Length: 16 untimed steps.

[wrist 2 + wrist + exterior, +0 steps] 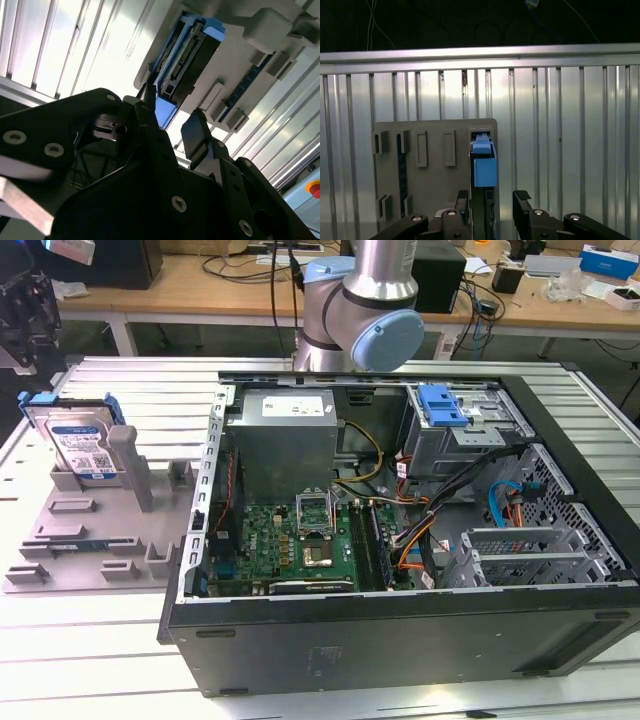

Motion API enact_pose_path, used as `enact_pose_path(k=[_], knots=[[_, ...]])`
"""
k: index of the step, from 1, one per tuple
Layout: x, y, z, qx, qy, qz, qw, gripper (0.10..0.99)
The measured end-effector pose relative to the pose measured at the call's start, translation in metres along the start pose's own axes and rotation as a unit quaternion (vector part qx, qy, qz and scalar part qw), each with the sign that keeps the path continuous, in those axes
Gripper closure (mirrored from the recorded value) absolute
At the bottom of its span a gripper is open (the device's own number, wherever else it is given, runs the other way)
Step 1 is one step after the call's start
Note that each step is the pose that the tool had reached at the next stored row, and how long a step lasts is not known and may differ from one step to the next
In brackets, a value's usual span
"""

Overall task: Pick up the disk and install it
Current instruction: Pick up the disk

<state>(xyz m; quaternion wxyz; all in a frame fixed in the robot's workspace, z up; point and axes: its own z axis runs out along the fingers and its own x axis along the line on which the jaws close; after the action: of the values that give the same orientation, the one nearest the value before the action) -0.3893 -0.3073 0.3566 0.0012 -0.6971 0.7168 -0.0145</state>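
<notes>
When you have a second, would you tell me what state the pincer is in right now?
Pincer: open, above the disk that stands in the grey fixture, not clamped on it.

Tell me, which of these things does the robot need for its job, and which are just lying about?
Belongs to the job: the disk, standing in the grey fixture; the open pincer near it; the open computer case, probably where it goes.
Just lying about: the wooden desks behind, with their cables and boxes.
</notes>
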Motion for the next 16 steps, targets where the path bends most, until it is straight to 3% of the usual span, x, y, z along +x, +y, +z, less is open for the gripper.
enact_pose_path(k=[7,10,16], knots=[[0.0000,0.0035,0.0053,-0.0062,-0.0001,-0.002,1.0000,0.604],[0.0008,0.0063,0.0063,-0.0063,-0.0021,-0.002,1.0000,0.604],[0.0022,0.0079,0.0112,-0.0063,-0.0022,-0.002,1.0000,0.604]])
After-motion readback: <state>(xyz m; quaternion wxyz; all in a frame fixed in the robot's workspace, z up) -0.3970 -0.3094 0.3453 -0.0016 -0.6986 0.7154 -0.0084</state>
